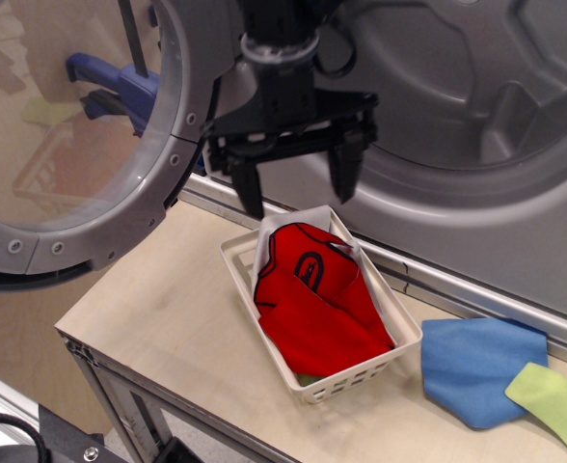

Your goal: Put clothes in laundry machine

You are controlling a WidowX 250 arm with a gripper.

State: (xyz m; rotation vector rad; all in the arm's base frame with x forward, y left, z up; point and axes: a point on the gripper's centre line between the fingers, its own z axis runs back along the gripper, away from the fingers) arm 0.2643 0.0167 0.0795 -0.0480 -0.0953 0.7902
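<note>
A red cloth with dark edging and an oval logo point(308, 265) lies on top in the white lattice basket point(255, 299), over a plain red cloth point(327, 323) and a white cloth point(269, 231); a bit of green shows under them. A blue cloth point(476, 367) and a lime green cloth point(558, 400) lie on the table at the right. The grey laundry machine point(438, 116) stands behind with its drum open and its round door point(81, 135) swung left. My black gripper point(298, 193) hangs open and empty just above the basket's far end.
The wooden table point(158, 318) ends at its left and front edges. The open door overhangs the table's left side. The metal sill of the machine point(457, 285) runs behind the basket. A blue object point(115, 82) shows through the door window.
</note>
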